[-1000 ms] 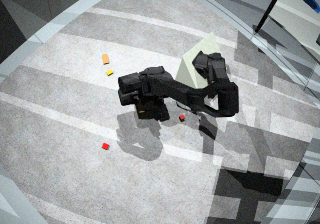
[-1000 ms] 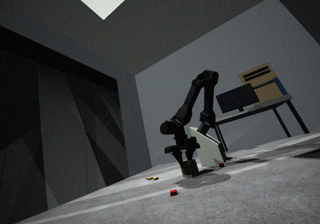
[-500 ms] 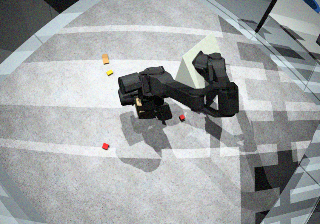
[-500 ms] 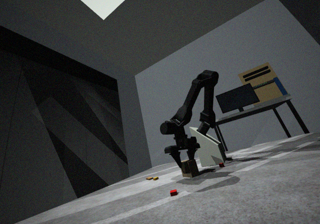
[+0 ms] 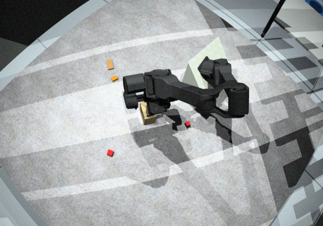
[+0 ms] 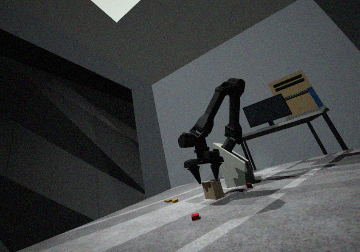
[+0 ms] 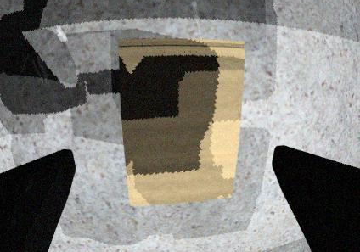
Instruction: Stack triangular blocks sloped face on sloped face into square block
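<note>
The two tan triangular blocks stand together as one square block [image 5: 147,115] [image 6: 213,189] [image 7: 182,124] on the grey floor [image 5: 65,119]. Its top looks level, and I cannot make out the seam between the halves. My gripper [image 6: 207,177] [image 7: 175,160] is open and hangs just above the block. One dark finger is on each side of it, and both are clear of its sides in the wrist view. In the top view the wrist covers the fingers and part of the block.
One small red cube [image 5: 187,123] [image 6: 249,185] lies close to the block and another [image 5: 110,152] [image 6: 195,216] lies farther off. Two orange pieces [image 5: 110,64] [image 5: 114,78] lie nearby. A pale green sloped panel [image 5: 210,53] [image 6: 232,169] stands at the arm's base.
</note>
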Robot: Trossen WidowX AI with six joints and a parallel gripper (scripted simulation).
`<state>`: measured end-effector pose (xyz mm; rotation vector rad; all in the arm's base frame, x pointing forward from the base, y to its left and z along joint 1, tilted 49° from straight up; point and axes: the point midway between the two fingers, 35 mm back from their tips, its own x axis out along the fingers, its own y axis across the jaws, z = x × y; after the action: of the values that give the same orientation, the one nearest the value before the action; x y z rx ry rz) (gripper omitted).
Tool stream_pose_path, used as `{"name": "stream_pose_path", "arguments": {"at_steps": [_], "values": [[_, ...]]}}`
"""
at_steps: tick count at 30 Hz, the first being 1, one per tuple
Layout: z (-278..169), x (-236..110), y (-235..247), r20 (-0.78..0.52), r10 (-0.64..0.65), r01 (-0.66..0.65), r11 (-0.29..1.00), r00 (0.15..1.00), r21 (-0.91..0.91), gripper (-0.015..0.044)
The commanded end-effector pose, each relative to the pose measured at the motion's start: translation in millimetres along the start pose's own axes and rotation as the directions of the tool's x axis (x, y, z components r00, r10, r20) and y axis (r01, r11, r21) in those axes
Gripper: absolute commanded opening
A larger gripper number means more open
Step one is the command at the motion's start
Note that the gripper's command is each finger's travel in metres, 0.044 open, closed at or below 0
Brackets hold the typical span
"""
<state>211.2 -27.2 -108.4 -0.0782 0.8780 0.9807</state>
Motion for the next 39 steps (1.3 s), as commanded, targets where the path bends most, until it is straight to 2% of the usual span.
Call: {"name": "stream_pose_path", "arguments": {"at_steps": [1, 3, 5, 39], "values": [[-0.7, -51.1, -7.4, -0.007, -0.022, 0.022, 1.0, 1.0, -0.011, 0.044], [-0.1, -79.5, -2.5, -0.001, -0.017, 0.017, 1.0, 1.0, -0.013, 0.044], [0.5, -89.8, 0.1, 0.003, -0.015, 0.015, 1.0, 1.0, -0.013, 0.044], [0.3, -84.4, -2.7, 0.007, -0.025, 0.026, 1.0, 1.0, -0.006, 0.044]]}}
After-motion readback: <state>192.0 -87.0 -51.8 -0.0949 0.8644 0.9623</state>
